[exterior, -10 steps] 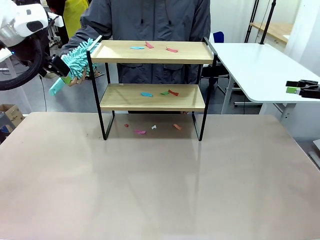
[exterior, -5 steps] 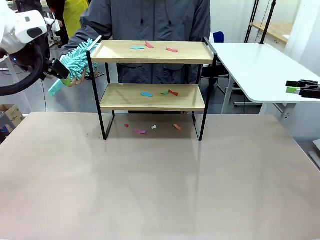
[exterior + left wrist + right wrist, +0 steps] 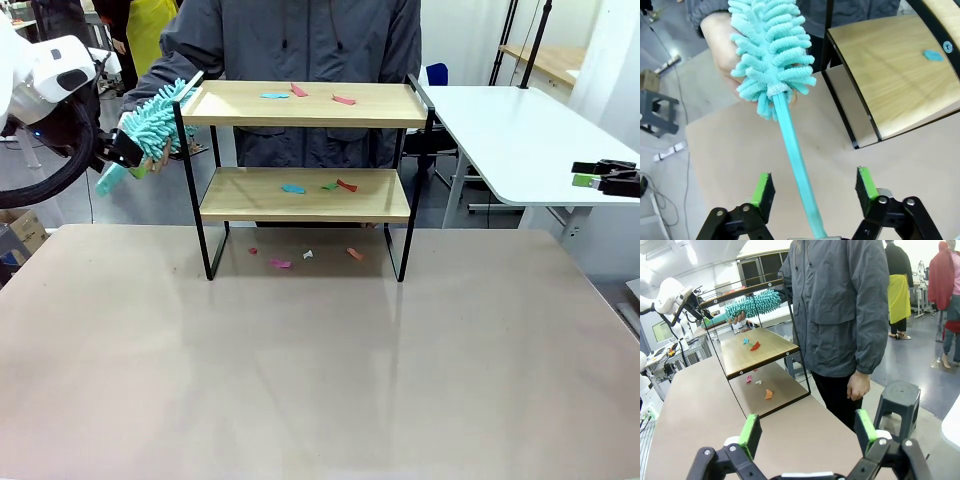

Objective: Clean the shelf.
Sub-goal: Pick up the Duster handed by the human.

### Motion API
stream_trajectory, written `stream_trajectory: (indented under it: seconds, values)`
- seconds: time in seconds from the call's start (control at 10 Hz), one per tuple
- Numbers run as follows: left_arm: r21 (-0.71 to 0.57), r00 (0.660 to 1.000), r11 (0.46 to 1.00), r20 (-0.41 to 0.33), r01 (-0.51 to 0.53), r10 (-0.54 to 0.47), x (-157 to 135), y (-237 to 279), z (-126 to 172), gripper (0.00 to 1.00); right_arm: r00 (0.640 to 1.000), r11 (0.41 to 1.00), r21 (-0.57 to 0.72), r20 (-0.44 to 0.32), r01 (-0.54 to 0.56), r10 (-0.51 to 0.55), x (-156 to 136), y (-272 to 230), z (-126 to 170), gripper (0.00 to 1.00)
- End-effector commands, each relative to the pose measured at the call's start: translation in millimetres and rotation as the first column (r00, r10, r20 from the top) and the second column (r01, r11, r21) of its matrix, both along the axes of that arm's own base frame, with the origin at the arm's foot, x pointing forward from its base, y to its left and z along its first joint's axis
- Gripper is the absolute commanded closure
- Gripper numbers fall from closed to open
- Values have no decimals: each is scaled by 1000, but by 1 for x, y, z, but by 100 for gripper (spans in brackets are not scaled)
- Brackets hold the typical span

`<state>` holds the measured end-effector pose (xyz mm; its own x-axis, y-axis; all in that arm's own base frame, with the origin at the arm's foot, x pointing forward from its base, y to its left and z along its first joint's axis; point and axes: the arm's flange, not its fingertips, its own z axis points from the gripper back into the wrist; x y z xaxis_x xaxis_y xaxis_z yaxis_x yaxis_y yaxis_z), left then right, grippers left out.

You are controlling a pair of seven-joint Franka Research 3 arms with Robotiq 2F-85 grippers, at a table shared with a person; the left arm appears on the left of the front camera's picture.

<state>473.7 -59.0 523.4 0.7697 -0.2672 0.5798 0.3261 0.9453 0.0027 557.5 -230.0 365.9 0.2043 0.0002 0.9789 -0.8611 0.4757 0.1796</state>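
Handover: left gripper (image 3: 814, 189) jaws wide astride duster (image 3: 772, 45) handle, no grip yet; person's hand (image 3: 720, 45) holds its head, left of shelf (image 3: 380, 105), far-centre on table (image 3: 320, 380). Next prob: clamp handle, sweep boards

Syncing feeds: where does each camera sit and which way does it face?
Front: between the arms, facing across the table at the shelf and person; left arm at picture's left.
Left wrist: along the open left gripper, at the duster in the person's hand.
Right wrist: along the open right gripper, toward the person.
All share shelf and duster.
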Motion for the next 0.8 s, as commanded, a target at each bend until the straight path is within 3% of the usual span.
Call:
stream_trajectory:
  seconds: [0.0, 0.1, 0.2, 0.4, 0.7]
  values:
    - [23, 999, 1000, 35, 3, -4, -1, 5, -4, 100, 1000, 1000, 2, 6, 0, 0, 0, 3, 3, 0]
    - [23, 999, 1000, 35, 0, 0, 0, 6, -6, 100, 1000, 1000, 2, 6, 0, 0, 0, 3, 3, 0]
    - [36, 999, 999, 35, -10, 9, 0, 6, -9, 75, 1000, 1000, 2, 6, 0, 0, 0, 3, 3, 0]
    - [49, 999, 999, 32, -18, 16, 2, 6, -11, 100, 1000, 1000, 2, 6, 0, 0, 0, 3, 3, 0]
    - [44, 997, 997, 58, -56, 53, -1, 5, -8, 100, 1000, 1000, 2, 6, 0, 0, 0, 3, 3, 0]
